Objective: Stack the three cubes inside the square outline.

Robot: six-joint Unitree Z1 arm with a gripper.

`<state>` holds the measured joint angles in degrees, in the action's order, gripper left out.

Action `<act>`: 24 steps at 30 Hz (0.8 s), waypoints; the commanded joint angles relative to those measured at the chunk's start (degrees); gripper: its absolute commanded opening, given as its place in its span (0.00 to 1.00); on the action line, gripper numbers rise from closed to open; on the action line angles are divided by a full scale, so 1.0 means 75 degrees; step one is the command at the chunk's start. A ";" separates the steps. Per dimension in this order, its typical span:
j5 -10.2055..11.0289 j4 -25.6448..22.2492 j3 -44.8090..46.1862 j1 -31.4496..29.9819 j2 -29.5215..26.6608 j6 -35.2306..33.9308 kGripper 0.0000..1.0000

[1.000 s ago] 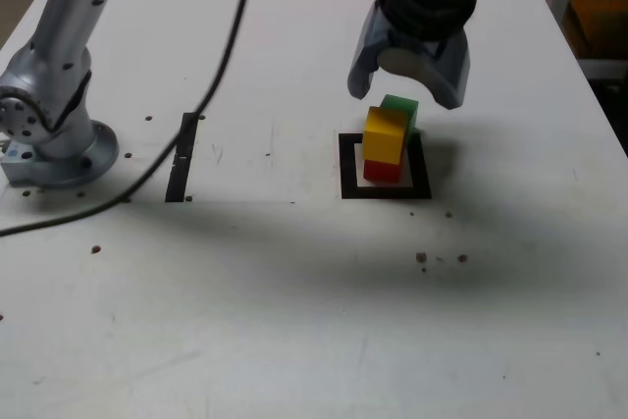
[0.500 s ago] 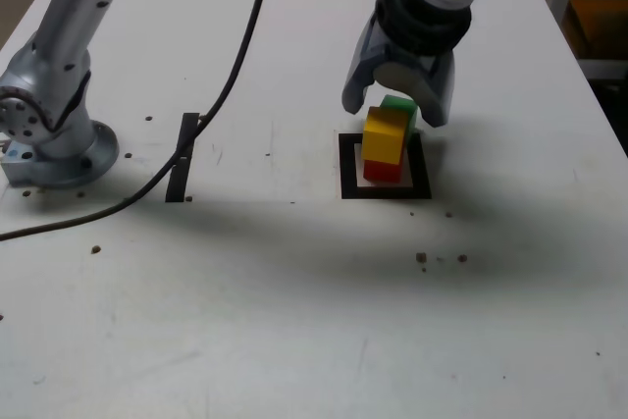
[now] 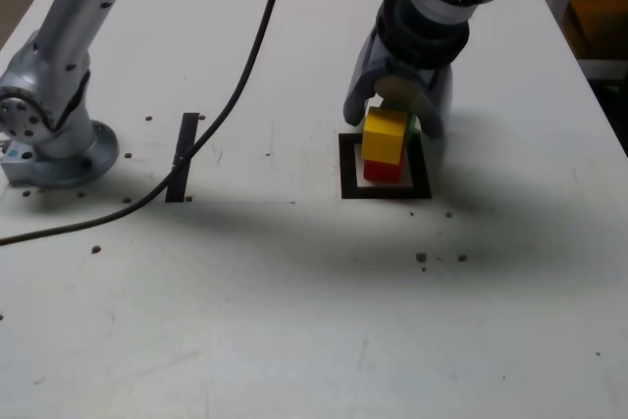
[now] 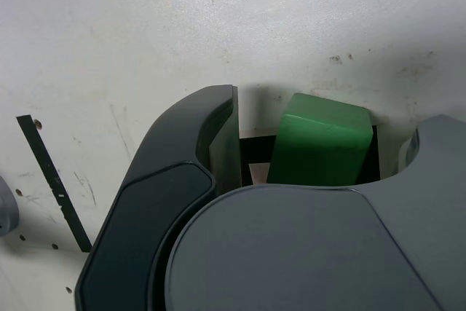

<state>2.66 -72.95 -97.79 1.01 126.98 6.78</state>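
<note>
Three cubes, gripper down around the green one

Exterior view: the matte yellow cube (image 3: pixel 385 134) is seen stacked on the red cube (image 3: pixel 382 171) inside the thin black square outline (image 3: pixel 348 166). The grey gripper (image 3: pixel 396 125) is lowered behind them.

Wrist view: the green cube (image 4: pixel 320 148) is framed between parted jaws; contact can't be made out.

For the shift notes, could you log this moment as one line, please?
gripper: open around green cube | yellow cube on red cube | stack inside outline
</note>
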 commanded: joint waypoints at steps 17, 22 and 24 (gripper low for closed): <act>0.0019 0.0361 0.0215 0.0044 -0.0076 -0.0083 0.51; 0.0000 0.0550 0.0346 0.0083 -0.0133 -0.0083 0.45; -0.0005 0.0614 0.0387 0.0093 -0.0162 -0.0080 0.42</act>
<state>2.71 -68.85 -95.29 1.56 126.45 6.21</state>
